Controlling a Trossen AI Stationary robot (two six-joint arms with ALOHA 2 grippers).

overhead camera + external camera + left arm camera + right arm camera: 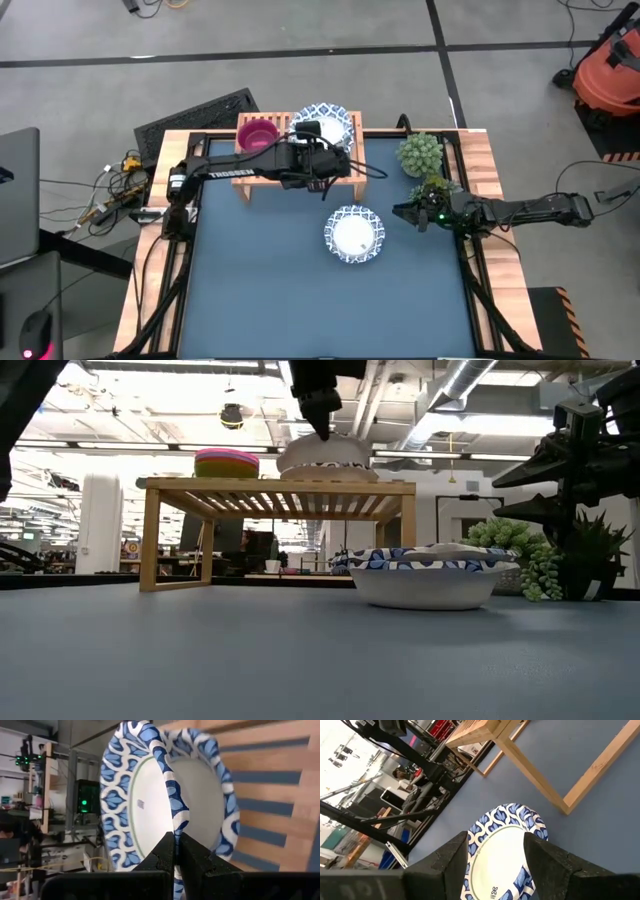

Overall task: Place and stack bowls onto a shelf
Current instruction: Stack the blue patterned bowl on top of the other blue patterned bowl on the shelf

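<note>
Pinching the rim of a white bowl point(165, 800) between closed fingers, left gripper point(174, 851) holds it on the shelf point(262, 163), stacked magenta bowls point(258, 134) just beside. Right gripper point(495, 851) hangs spread apart, second white bowl point(353, 234) on the table ahead of its fingertips.

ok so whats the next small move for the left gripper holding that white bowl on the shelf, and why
Probably open the fingers. The left gripper is pinched shut on the rim of the blue-patterned shallow white bowl, which looks seated on the slatted light-wood shelf beside the magenta stack. The second patterned bowl still waits on the table.
</note>
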